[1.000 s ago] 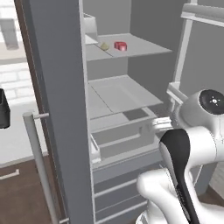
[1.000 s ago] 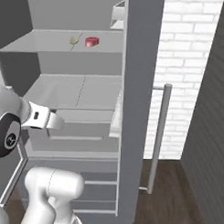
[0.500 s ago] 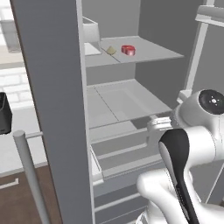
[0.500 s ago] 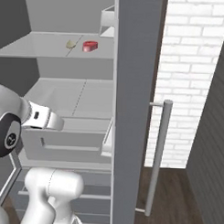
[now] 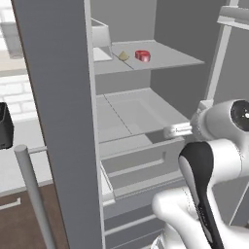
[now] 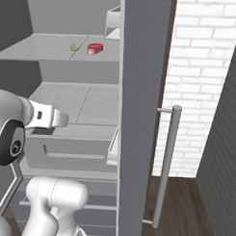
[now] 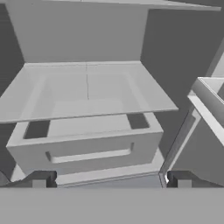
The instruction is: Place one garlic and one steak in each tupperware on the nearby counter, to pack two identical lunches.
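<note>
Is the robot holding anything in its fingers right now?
No, nothing is held. The gripper is open, its fingers wide apart and bare, facing the fridge drawer. The steak and garlic sit on the upper shelf.

This is a home kitchen, shown as a plain computer rendering. An open grey fridge [image 5: 131, 121] fills the middle, with flat shelves, a drawer [image 7: 83, 151] low down and a door [image 6: 142, 92] bearing a long silver bar handle [image 6: 165, 165]. Food lies on the upper shelf [image 5: 160, 61]: a red steak [image 5: 142, 55] just beside a tan-yellow garlic [image 5: 123, 56]. Beside the fridge run a white brick wall [image 6: 198, 69] and a dark wooden floor [image 6: 179, 209]. To the other side a pale counter [image 5: 12, 163] carries a black appliance [image 5: 4, 125].
</note>
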